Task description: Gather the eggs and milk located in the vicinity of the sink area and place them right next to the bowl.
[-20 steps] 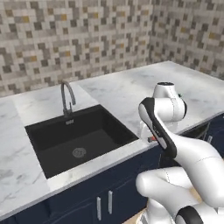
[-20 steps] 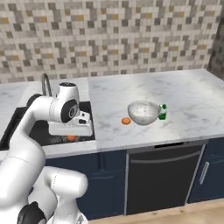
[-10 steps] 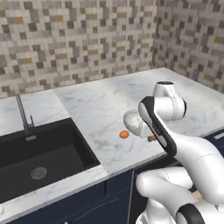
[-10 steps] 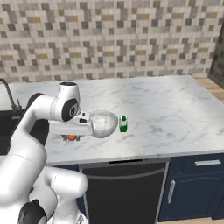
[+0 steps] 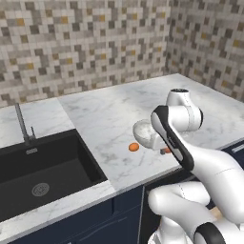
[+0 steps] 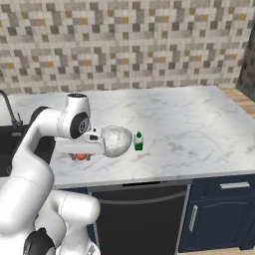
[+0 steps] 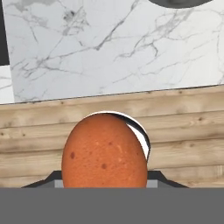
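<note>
Close before the hand camera, held egg (image 7: 104, 151) pinched in the jaws, marble bench (image 7: 109, 48) beyond, left base view adding second egg (image 5: 134, 147) beside bowl (image 5: 143, 130), right base view adding milk (image 6: 138, 141) just right of bowl.

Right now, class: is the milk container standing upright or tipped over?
Upright: the milk stands on the counter beside the bowl, green cap uppermost.

A held egg (image 7: 104, 151) partly hides the gripper fingertips. The bowl (image 5: 143, 132) sits partly behind the arm, and the sink basin (image 5: 43, 174) is cut off at the left edge.
</note>
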